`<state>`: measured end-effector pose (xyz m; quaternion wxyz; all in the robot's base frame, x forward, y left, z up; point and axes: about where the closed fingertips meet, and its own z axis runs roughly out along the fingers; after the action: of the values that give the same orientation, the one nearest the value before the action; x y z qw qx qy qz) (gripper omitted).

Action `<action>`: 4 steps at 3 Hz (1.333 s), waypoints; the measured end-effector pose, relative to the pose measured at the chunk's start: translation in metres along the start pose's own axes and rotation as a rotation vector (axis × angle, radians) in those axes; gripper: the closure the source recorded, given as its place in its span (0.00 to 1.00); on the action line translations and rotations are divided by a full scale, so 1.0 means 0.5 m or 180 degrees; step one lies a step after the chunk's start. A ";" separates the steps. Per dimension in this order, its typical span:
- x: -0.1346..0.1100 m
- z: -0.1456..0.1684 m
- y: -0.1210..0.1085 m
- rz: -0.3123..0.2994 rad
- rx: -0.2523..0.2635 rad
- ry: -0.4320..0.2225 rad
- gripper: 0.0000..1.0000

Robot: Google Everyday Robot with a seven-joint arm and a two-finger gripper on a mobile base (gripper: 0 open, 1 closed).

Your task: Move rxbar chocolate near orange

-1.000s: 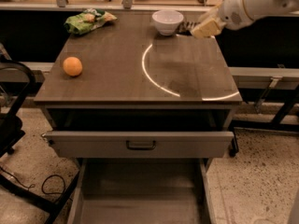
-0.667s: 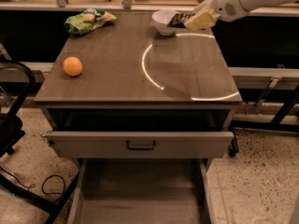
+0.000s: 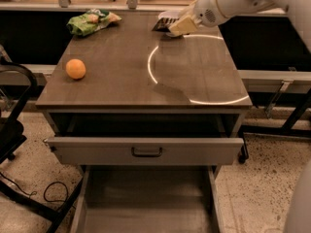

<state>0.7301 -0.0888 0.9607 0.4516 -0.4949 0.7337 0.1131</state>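
Shifted left since a second ago, the rxbar chocolate (image 3: 160, 25) shows as a dark wedge at the far edge of the table (image 3: 116, 84), right at the tip of the gripper (image 3: 178, 27), which has come across with it and hides most of the white bowl (image 3: 168, 15). The tool grips the bar, though I cannot tell how far it is open. Well apart, the orange (image 3: 76, 68) sits near the table's left edge, the green snack bag (image 3: 90, 22) at the far left corner.

No text is legible on the snack bag (image 3: 92, 21) or on the tool (image 3: 181, 27) at the far end of the table (image 3: 121, 89).
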 end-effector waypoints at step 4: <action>-0.088 0.327 0.187 -0.0009 -0.0317 0.0031 1.00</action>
<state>0.7473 0.0840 0.8759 0.4230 -0.5184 0.7286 0.1465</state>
